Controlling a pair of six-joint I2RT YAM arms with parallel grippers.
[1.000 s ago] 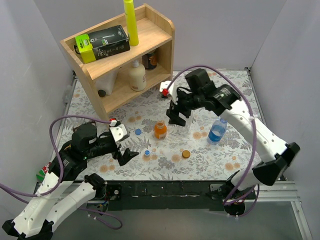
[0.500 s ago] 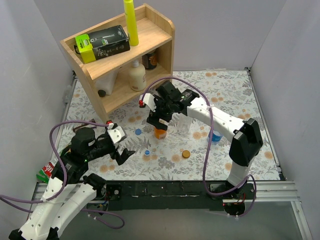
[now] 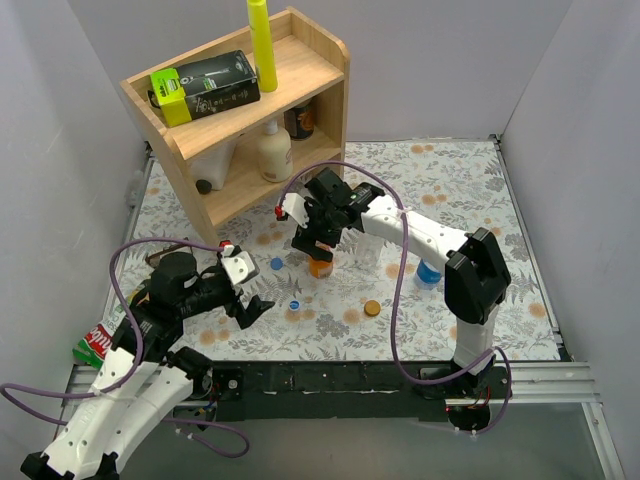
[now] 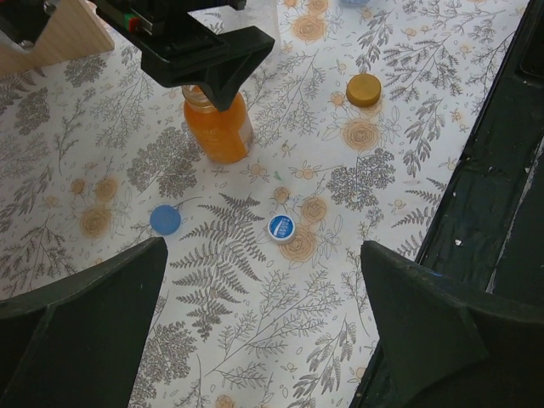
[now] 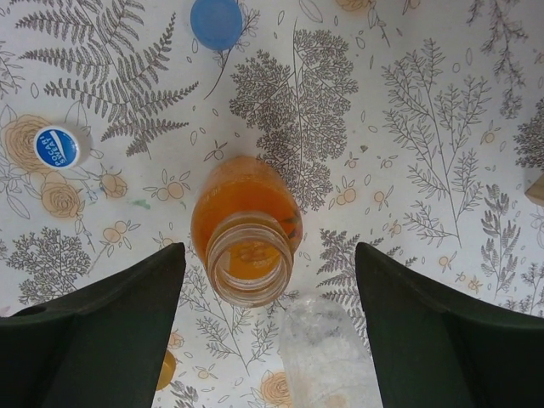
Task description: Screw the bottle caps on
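Observation:
The short orange bottle (image 3: 320,266) stands uncapped mid-table. My right gripper (image 3: 318,240) hangs open just above it; in the right wrist view its jaws (image 5: 270,323) straddle the bottle's open mouth (image 5: 249,255) without touching. The clear unlabelled bottle (image 5: 327,357) is close beside the orange one. The blue-label bottle (image 3: 430,270) stands to the right. The blue cap (image 3: 276,264), the white-and-blue cap (image 3: 295,304) and the orange-brown cap (image 3: 372,308) lie loose on the mat. My left gripper (image 3: 255,305) is open and empty, left of the caps; its view shows the white-and-blue cap (image 4: 280,227).
A wooden shelf (image 3: 240,110) stands at the back left with a yellow tube (image 3: 261,40), a green-and-black box (image 3: 205,88) and a cream lotion bottle (image 3: 275,150). A green packet (image 3: 92,345) lies at the left table edge. Grey walls close in both sides.
My right arm has swung left and come down over the orange bottle. My left arm has shifted only slightly.

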